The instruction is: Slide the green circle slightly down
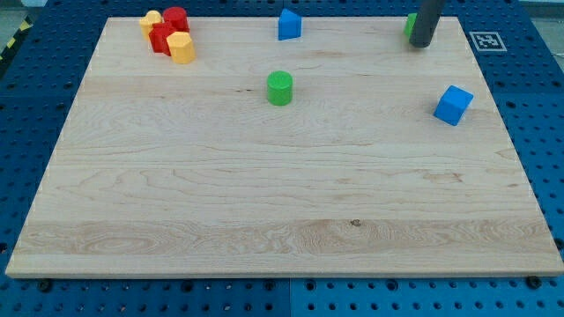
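Sitting upright on the wooden bench (264, 194), the green circle (279, 88) lies a little toward the view's top of centre, alone, with bare wood all round it. My tip (421, 44) stands far off at the view's top right, near the bench's top edge; well apart from the green circle. No hand on this rig: the arm ends in the dark rod only, so nothing is clenched or released.

Just behind the rod, on its left side in the view, a second green block (411, 25) shows as a sliver; shape cannot be made out, and whether the tip touches it cannot be told.

Blue block (289, 25), shape unclear, at the view's top centre, above the green circle. Blue cube (453, 105) at the view's right, below the tip.

Top-left cluster, pieces touching: red cylinder (176, 17), red block (162, 38), one yellow block (151, 20) at the cluster's left, another yellow block (181, 47) at its lower right.

Printed marker tag (486, 40) on the blue pegboard (35, 106) beside the bench's top-right corner.
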You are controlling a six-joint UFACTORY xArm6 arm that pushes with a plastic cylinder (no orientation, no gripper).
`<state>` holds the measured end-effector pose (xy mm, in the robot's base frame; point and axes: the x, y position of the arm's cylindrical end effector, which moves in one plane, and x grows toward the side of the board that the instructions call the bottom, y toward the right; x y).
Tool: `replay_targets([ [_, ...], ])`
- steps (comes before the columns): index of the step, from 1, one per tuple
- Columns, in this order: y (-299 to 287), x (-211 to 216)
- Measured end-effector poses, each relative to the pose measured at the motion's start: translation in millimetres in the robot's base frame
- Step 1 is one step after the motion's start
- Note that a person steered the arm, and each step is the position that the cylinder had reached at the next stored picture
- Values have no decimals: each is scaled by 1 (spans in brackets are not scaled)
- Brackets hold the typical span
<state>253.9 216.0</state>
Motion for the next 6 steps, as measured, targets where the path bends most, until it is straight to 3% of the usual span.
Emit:
replay_targets([
  [2,-6,10],
  [6,-190,90],
])
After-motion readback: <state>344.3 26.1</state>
